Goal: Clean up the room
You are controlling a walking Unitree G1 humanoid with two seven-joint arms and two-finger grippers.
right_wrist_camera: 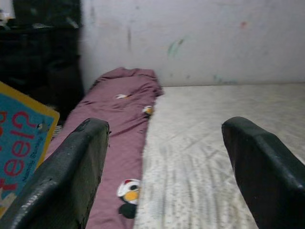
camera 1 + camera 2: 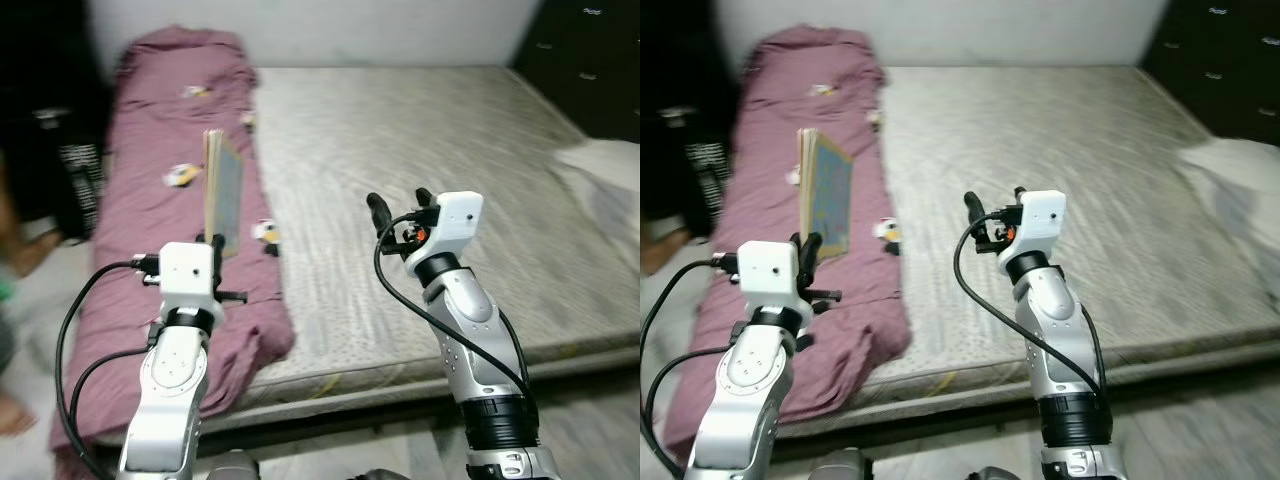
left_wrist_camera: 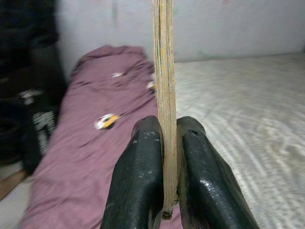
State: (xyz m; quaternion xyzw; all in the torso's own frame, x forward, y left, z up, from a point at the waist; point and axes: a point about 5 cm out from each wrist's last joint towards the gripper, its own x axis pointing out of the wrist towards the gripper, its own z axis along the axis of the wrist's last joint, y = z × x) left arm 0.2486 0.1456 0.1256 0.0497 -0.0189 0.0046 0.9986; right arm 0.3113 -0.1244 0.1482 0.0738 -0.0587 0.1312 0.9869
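1. Book (image 2: 223,190): I hold it upright in the left gripper (image 3: 166,162), both fingers (image 3: 138,181) pressed flat on its covers near the lower end, spine side toward the camera. It stands above the gripper, over the maroon blanket (image 2: 150,130).
2. Handling, as I judge it: thin, stiff board covers, light, not fragile. Glossy cover may slip under a narrow pinch. A hold this low leaves most of the book overhanging, so it may tip or swing if I move quickly.
3. Better hold, if I regrip: deeper across the covers, nearer the middle.
4. Right gripper (image 1: 164,157): fingers spread wide, holding nothing, raised over the mattress (image 2: 420,150) beside the book.
5. Blanket: soft, rumpled, lies ahead of and below the left gripper.
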